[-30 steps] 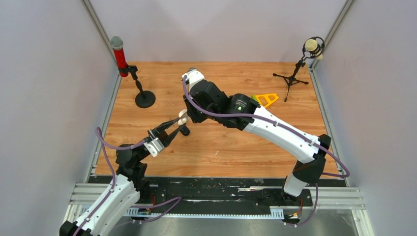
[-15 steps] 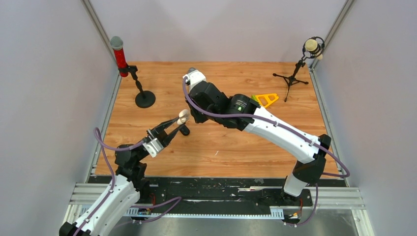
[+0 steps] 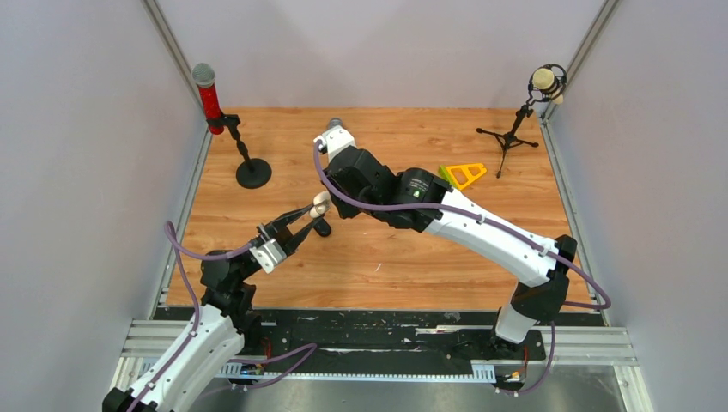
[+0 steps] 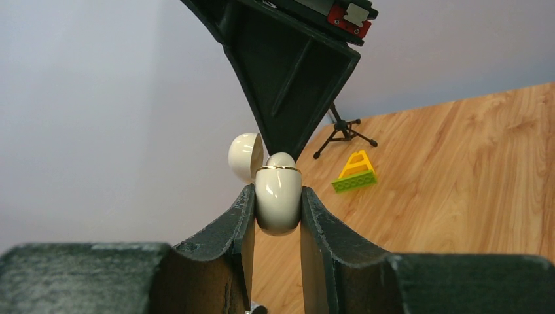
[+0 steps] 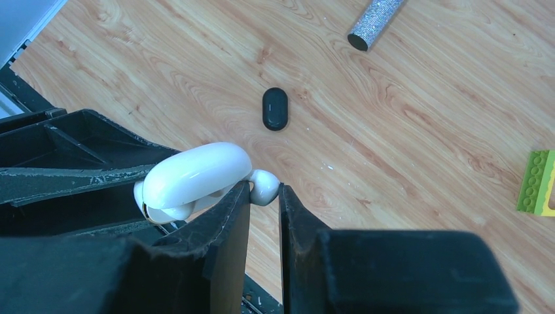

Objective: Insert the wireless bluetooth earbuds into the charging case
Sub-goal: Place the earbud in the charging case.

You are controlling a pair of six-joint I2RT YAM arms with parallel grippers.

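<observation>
The left tool (image 4: 277, 193) is closed partway on the body of the cream charging case (image 4: 278, 204), holding it up off the counter (image 3: 403, 257) with the lid (image 4: 245, 157) hinged open to one side. The right tool (image 5: 264, 191) is pinched nearly shut on a small white earbud (image 5: 264, 185), right at the mouth of the case; I cannot tell whether the two are touching or just apart. The likeliest trouble, as I judge it, is the hold on the earbud. It is rounded, smooth and caught only at the very fingertips, so a slight sideways nudge against the rim could squirt it out and drop it to the counter, near the black case (image 5: 275, 109) lying below. The cream case is also smooth and egg-shaped, gripped on two narrow sides, so a hard or off-centre push could make it swivel or slide between the left fingers. The right fingers are bulky next to the opening and could knock the lid. No view shows the socket inside, so alignment cannot be checked; letting go early could leave the earbud perched on the rim.
</observation>
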